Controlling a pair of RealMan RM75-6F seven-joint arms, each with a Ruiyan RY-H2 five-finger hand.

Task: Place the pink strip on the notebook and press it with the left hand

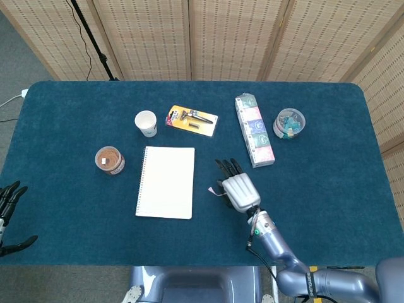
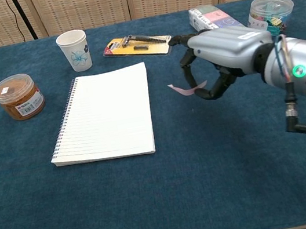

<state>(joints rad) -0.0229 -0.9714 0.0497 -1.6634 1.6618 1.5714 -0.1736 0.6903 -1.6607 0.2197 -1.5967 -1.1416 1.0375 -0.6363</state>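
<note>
Chest view: the strip point(image 2: 182, 89) is pinched by the right hand point(image 2: 214, 60) at frame centre, lifted off the table just right of the notebook point(image 2: 106, 113) and not yet over it. Placing and pressing are judged still undone. The right hand's fingers are curled downward. The left hand point(image 1: 9, 211), at the head view's lower left edge, is spread and holds nothing.

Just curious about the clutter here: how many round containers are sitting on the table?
3: a paper cup behind the notebook, a brown-filled jar to its left, and a clear tub far right beside the long box.
</note>
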